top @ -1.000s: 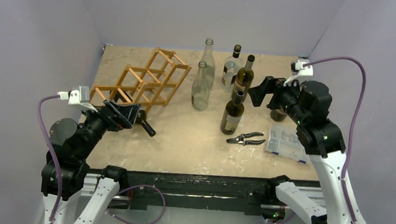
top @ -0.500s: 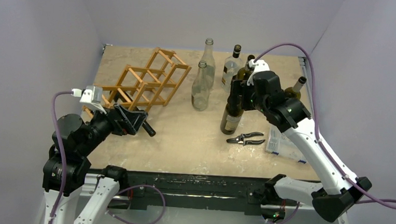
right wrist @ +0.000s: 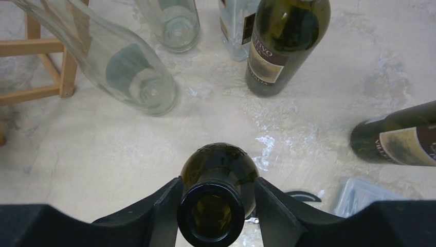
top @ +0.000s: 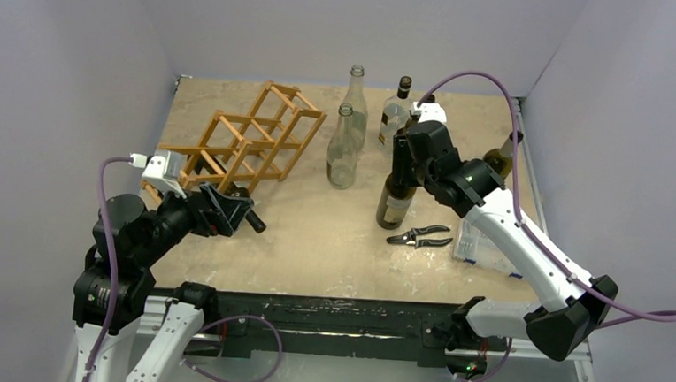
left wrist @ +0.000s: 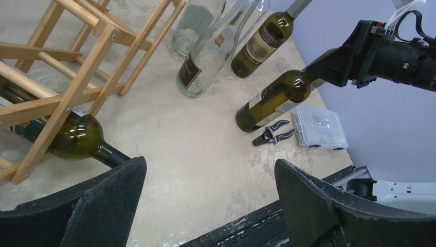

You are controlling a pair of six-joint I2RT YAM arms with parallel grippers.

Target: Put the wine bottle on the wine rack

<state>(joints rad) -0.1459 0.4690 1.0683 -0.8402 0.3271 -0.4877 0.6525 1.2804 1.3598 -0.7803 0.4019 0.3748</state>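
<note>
The top view alone shows the whole layout: the rack (top: 243,120) at the left back of the desk (top: 313,247), and the bottle (top: 396,199) standing upright well to its right. The right gripper (top: 401,152) is at the bottle's neck.

The right wrist view looks straight down the bottle's round open mouth. The jaws flank the neck closely on both sides, but I cannot tell whether they press it.

The left wrist view shows what the top view half hides: a second dark bottle (left wrist: 77,136) lying in a low cell of the rack, neck pointing out. The left gripper (left wrist: 209,170) hangs there with its jaws spread wide, grasping nothing.

The rack is thin square bars of pale wood. Both wine bottles are glossy dark green glass with paper labels. Two clear bottles (top: 343,151) stand near the rack. The desk is mottled beige, like stone. Black pruners (top: 418,238) and a clear plastic box (top: 486,244) lie near the bottle.
</note>
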